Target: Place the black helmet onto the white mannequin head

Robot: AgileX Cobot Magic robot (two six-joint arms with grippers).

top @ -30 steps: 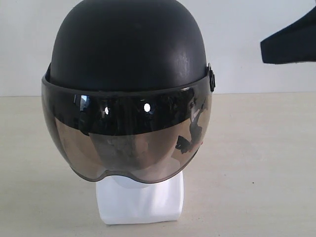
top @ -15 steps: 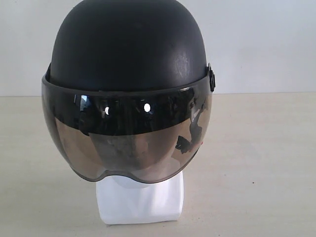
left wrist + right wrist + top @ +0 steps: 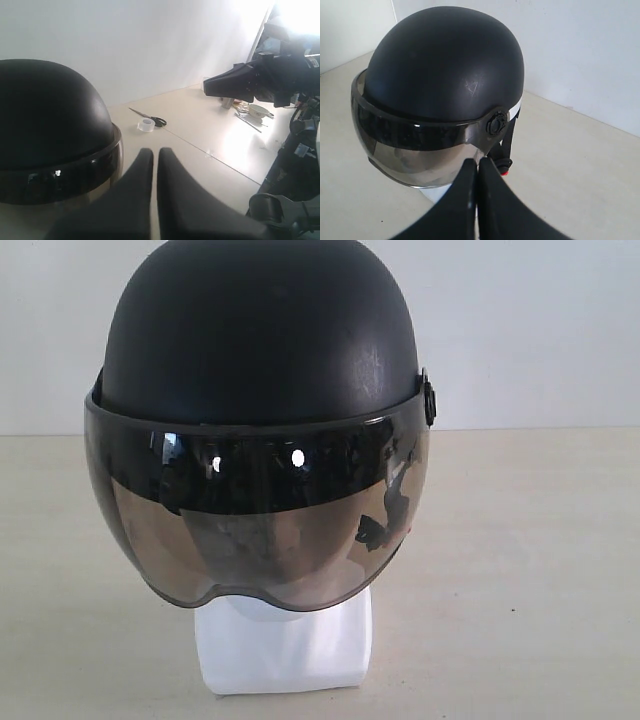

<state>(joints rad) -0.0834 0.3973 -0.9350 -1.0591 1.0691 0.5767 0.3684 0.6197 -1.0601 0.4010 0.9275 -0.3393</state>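
Observation:
The black helmet (image 3: 260, 340) sits upright on the white mannequin head, whose squared base (image 3: 285, 645) shows below the smoky visor (image 3: 255, 525). The face is only dimly seen through the visor. In the right wrist view the helmet (image 3: 445, 65) is close ahead, its red buckle (image 3: 505, 172) hanging by the neck. My right gripper (image 3: 478, 164) is shut on nothing, just short of the visor's edge. My left gripper (image 3: 155, 152) is also shut and empty, beside the helmet (image 3: 47, 120) and apart from it. Neither gripper shows in the exterior view.
In the left wrist view, scissors (image 3: 154, 120) and a roll of clear tape (image 3: 145, 125) lie on the table beyond the helmet, with a bowl (image 3: 258, 110) and small items farther off. A white wall stands behind the table.
A dark gripper shape at the upper right of the exterior view one second ago has gone out of view. The helmet and head have not moved.

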